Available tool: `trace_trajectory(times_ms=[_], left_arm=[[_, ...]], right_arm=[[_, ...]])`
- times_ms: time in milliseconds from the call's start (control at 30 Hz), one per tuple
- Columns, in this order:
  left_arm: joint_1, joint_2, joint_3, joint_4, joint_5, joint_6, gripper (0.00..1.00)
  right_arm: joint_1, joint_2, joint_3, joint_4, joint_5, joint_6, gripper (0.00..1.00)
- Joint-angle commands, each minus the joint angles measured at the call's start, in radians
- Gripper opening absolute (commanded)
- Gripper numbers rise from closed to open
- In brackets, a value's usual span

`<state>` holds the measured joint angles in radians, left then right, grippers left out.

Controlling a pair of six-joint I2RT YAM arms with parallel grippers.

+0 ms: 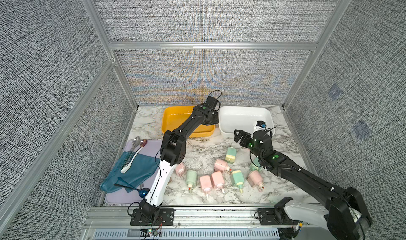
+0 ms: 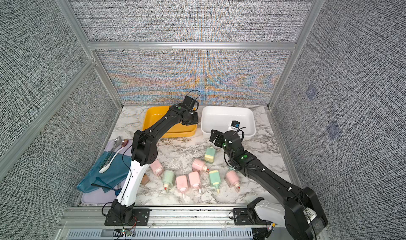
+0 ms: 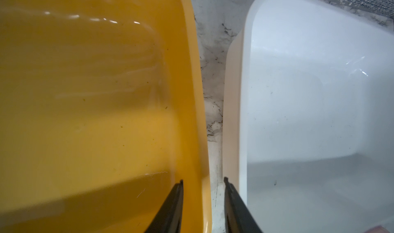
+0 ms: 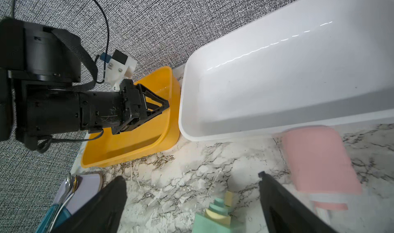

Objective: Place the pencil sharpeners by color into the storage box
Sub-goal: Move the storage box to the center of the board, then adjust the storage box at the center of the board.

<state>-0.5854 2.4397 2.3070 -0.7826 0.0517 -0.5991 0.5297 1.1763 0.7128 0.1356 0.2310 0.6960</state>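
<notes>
Left claw [image 3: 203, 181] hangs partly open and empty above the gap between the yellow box [image 3: 198, 93] and white box [image 3: 245, 72]; both boxes look empty. Right claw [image 4: 191, 176] gapes wide over a green sharpener [image 4: 211, 221], gripping nothing. A pink sharpener [image 4: 319, 161] lies just beside the white box. Other sharpeners [image 1: 217, 179] lie scattered on the worktop [image 1: 197, 148]. They look light, rigid and smooth, best pinched across the flat sides, clear of the crank.
</notes>
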Motion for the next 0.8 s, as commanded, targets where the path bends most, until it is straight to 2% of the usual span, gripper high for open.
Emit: trace_trajectory(times_ms=[0,67,100,333,500,667,767], left_arm=[[-0.001,-0.025,-0.028,0.062,-0.029,0.043,0.65],[-0.006,-0.011,-0.019,0.076,-0.012,0.053,0.83],[-0.01,0.003,-0.001,0.077,-0.004,0.065,0.99],[-0.042,0.12,0.145,0.024,-0.097,0.085,0.99],[-0.042,0.168,0.199,0.025,-0.146,0.071,0.99],[-0.042,0.192,0.221,0.021,-0.133,0.067,0.87],[-0.042,0.198,0.221,0.016,-0.115,0.072,0.86]], right_arm=[[0.0,0.006,0.008,0.026,-0.015,-0.014,0.99],[-0.001,0.009,0.011,0.026,-0.018,-0.014,0.99],[-0.001,0.009,0.014,0.023,-0.017,-0.014,0.99],[-0.001,0.002,0.02,-0.001,-0.015,-0.009,0.99],[0.0,-0.012,0.016,-0.013,-0.012,-0.007,0.99],[0.0,-0.02,0.014,-0.021,-0.006,-0.006,0.99],[-0.001,-0.017,0.016,-0.019,-0.005,-0.004,0.99]])
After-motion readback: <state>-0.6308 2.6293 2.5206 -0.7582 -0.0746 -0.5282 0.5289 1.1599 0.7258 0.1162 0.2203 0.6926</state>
